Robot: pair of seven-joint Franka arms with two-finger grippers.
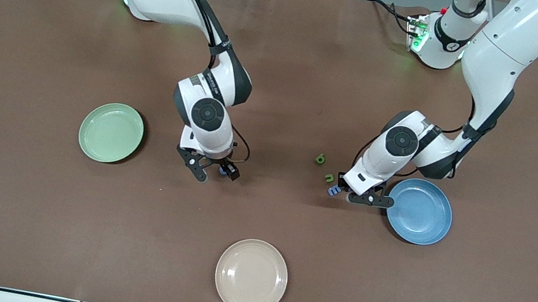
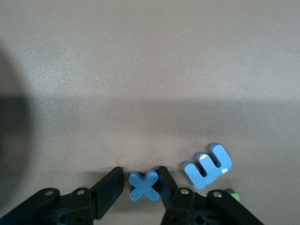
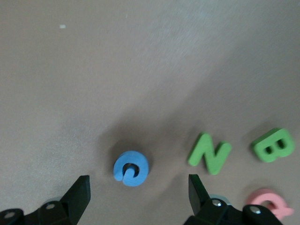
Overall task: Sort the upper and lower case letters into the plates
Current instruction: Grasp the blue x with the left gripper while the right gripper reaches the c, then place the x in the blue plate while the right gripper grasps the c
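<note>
In the left wrist view a blue letter x (image 2: 144,185) lies on the table between the fingers of my left gripper (image 2: 140,178). One finger touches it and a thin gap shows at the other. A blue m-shaped letter (image 2: 207,165) lies just outside those fingers. My left gripper (image 1: 349,196) is low, beside the blue plate (image 1: 421,211). My right gripper (image 3: 138,183) is wide open and low over a round blue letter (image 3: 131,168), with a green N (image 3: 209,153), a green B (image 3: 273,145) and a pink letter (image 3: 267,199) close by. The pale green plate (image 1: 111,132) lies toward the right arm's end.
Two small green letters (image 1: 321,158) (image 1: 329,178) and the blue m-shaped letter (image 1: 334,191) lie by the left gripper. A beige plate (image 1: 251,277) sits near the table's front edge. My right gripper (image 1: 215,171) is between the green plate and those letters.
</note>
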